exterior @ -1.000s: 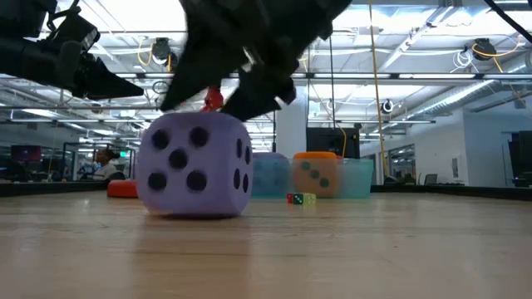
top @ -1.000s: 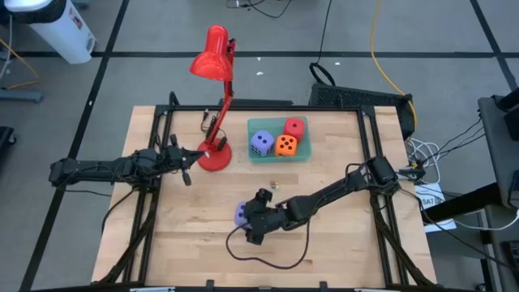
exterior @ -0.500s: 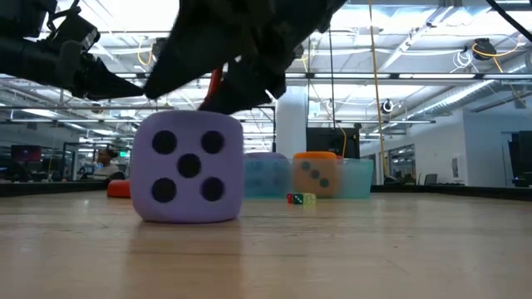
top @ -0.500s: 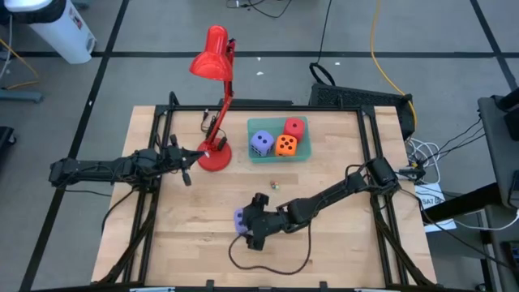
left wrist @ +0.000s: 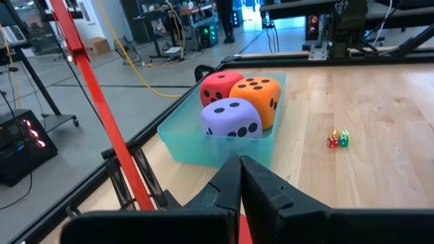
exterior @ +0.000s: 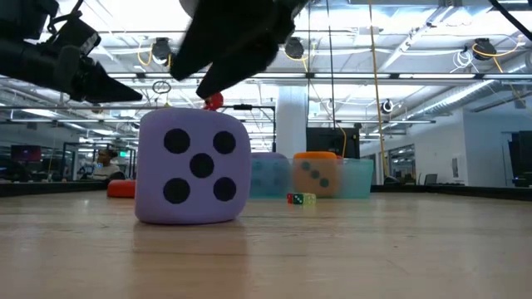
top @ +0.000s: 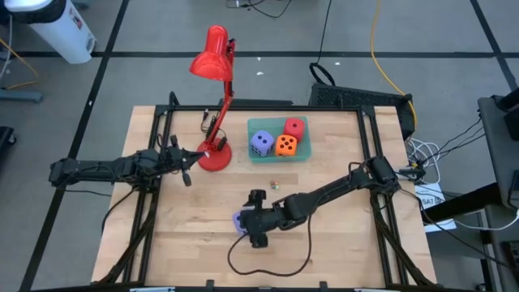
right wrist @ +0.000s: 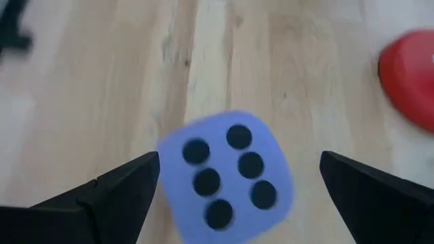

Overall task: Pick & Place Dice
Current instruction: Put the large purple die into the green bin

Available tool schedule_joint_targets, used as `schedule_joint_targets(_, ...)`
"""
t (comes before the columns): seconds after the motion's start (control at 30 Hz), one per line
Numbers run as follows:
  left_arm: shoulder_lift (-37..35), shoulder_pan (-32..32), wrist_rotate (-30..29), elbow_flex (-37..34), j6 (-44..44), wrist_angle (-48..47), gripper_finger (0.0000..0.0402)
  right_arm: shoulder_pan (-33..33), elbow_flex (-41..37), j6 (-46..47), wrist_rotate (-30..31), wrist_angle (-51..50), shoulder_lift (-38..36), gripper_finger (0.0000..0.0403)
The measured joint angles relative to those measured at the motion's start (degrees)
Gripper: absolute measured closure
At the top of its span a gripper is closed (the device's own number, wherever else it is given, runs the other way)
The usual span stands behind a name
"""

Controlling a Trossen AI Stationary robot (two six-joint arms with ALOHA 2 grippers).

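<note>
With the right end effector (top: pixel 256 229) spread wide above the purple-blue die (top: pixel 241 220) at lower centre of the counter (top: pixel 195 235), an off-centre descent could nudge the soft cube aside.

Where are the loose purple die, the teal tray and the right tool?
Loose purple die (exterior: pixel 193 168): low view, five-pip face.
Teal tray (left wrist: pixel 182 135): left wrist view, near side wall.
Right tool (right wrist: pixel 237 183): right wrist view, open, midway between fingertips, above the die.

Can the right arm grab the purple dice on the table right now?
Probably yes. The right gripper hangs open just above the purple dice, with its fingers spread wider than the cube, and nothing sits between them.
</note>
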Motion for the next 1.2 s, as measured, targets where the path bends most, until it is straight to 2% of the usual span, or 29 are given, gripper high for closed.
schedule_joint_targets(0.1,0.00,0.00,0.00,0.00,0.29,-0.70,0.0380,-0.32,0.79,-9.40,-0.86,-1.83,0.04,0.0005)
schedule_joint_targets(0.2,0.00,0.01,0.00,0.00,0.46,-1.11,0.0380,-1.18,2.89,-16.26,-4.53,-2.91,0.07,0.0005)
schedule_joint_targets(0.37,0.00,0.00,-0.02,0.00,0.43,-1.74,0.0380,-4.39,5.38,-19.24,-15.30,-3.99,-0.02,0.0005)
schedule_joint_targets(0.57,0.00,0.00,0.00,0.00,0.46,-2.39,0.0380,-6.55,5.36,-22.33,-20.02,-8.49,-0.02,0.0003)
schedule_joint_targets(0.83,0.00,0.00,0.00,0.02,0.70,-2.32,0.0380,-5.19,5.19,-20.62,-18.34,-5.64,1.86,0.0003)
schedule_joint_targets(0.93,0.00,0.00,0.00,0.02,0.70,-2.31,0.0380,-4.96,5.47,-20.31,-15.48,-3.86,3.89,0.0003)
schedule_joint_targets(1.03,0.00,0.01,0.00,0.02,0.65,-2.30,0.0380,-5.03,5.12,-18.86,-14.34,-6.93,4.78,0.0003)
schedule_joint_targets(1.2,0.00,0.02,0.02,0.02,0.50,-2.28,0.0380,-5.62,5.40,-17.10,-15.68,-5.71,6.69,0.0003)
